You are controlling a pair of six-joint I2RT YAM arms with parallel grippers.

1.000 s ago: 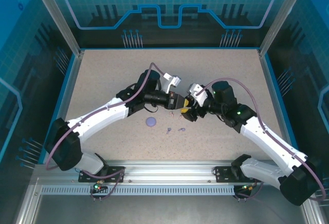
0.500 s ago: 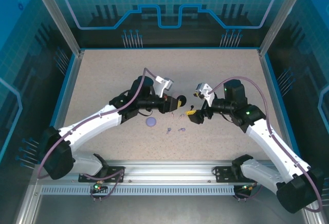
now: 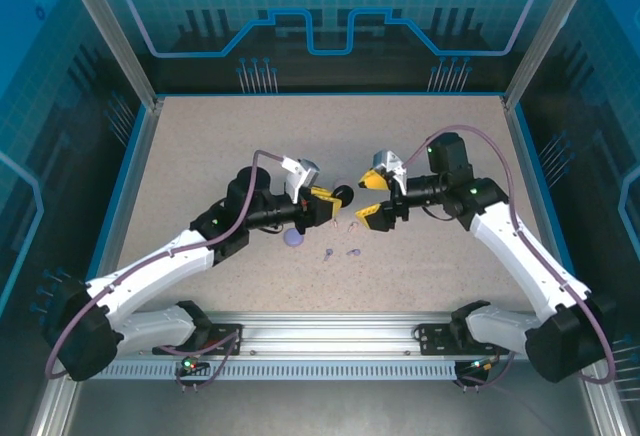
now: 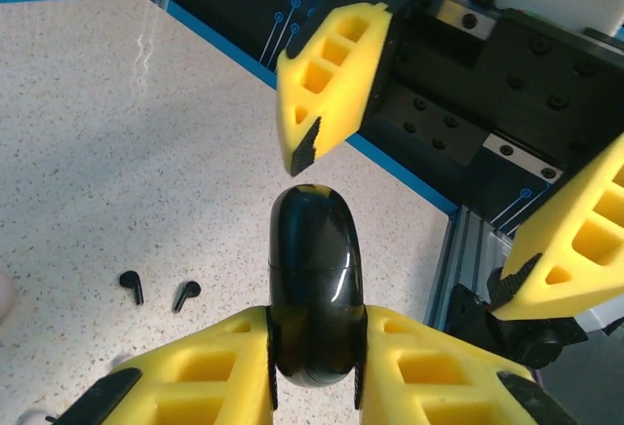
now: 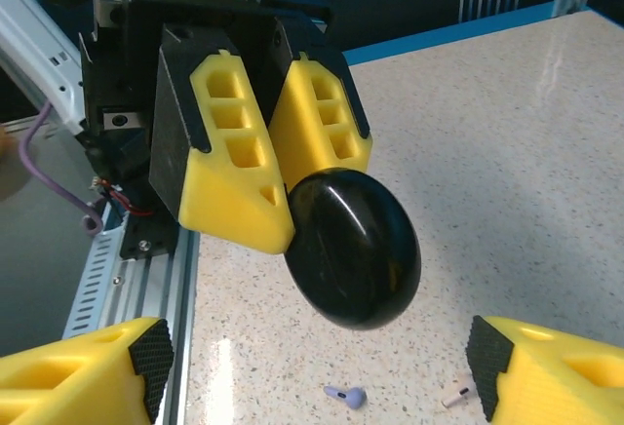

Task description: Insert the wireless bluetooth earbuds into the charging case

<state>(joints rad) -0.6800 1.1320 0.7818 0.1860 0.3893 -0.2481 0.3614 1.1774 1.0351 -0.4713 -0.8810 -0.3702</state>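
Note:
A closed black charging case (image 4: 315, 293) stands on edge between the fingers of my left gripper (image 4: 315, 352), which is shut on it above the table. In the top view the case (image 3: 344, 194) hangs just ahead of the left gripper (image 3: 331, 200). My right gripper (image 3: 371, 197) faces it, wide open, its fingertips just short of the case. In the right wrist view the case (image 5: 353, 248) hangs above the open right gripper (image 5: 317, 367). On the table lie two black earbuds (image 4: 131, 287), two lilac earbuds (image 5: 346, 397) and two pink earbuds (image 5: 454, 396).
A closed lilac case (image 3: 292, 239) lies on the speckled table below the left gripper, with two lilac earbuds (image 3: 327, 253) just to its right. A blue rim (image 3: 130, 171) edges the table, and a metal rail (image 3: 330, 331) runs along the near side.
The two grippers, close together at the black case a second ago, have drawn apart. The left one pulled back left with the case. The right one has closed a little.

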